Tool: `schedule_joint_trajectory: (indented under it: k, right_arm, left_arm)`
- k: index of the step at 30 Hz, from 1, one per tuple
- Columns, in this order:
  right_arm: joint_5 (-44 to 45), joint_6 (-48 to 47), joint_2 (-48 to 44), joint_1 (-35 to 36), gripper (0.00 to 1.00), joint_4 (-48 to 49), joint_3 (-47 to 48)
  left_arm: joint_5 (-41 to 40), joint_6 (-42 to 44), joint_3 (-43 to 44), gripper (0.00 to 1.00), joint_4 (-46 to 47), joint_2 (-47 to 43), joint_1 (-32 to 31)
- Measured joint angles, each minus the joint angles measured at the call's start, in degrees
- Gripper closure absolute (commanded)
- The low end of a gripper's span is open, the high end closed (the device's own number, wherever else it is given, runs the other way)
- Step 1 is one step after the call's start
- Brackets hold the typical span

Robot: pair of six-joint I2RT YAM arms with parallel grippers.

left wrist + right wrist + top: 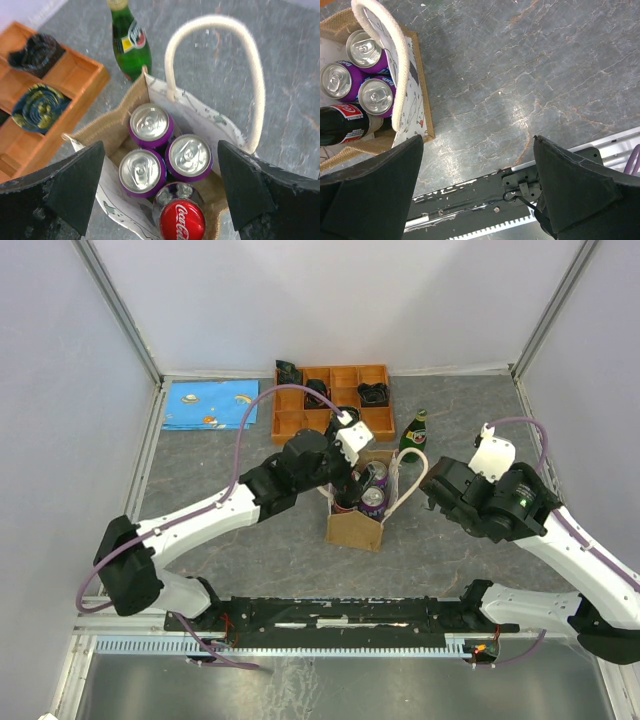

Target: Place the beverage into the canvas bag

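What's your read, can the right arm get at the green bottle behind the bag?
Probably yes. The green bottle stands upright just past the canvas bag, nothing over it, and the right gripper hangs open nearby; only the bag's handle crowds the approach.

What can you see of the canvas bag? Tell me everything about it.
The canvas bag is a small boxy tote of coarse tan fabric with a pale printed lining and a cream rope handle arching over one side. It stands upright and open on the grey table, holding three purple cans and a red-capped cola bottle. A green bottle stands just behind one corner. The left gripper hovers open above it.
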Motion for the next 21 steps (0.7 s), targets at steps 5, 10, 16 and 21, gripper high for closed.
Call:
schedule_joint_trajectory:
  k: [5,10,16,21]
  right_arm:
    - [0.42,-0.26,0.02,-0.13,0.01,0.7,0.52]
    - [0.87,-4.28,1.46,-4.79,0.01,1.64,6.45]
    - [-3.34,-14.47,6.99,-17.77,0.01,6.54,13.94]
    - [-6.91,-20.2,12.83,-21.0,0.01,10.05,17.51]
  left_arm:
    - [0.63,-0.39,3.15,0.0,-0.48,-4.52,0.02]
    - [8.94,3.69,3.63,0.03,-2.8,-12.31,0.04]
    - [24.0,21.46,1.07,0.07,-13.53,-18.84,-0.11]
    - [29.57,36.52,-0.98,0.08,-21.31,-16.09,-2.05]
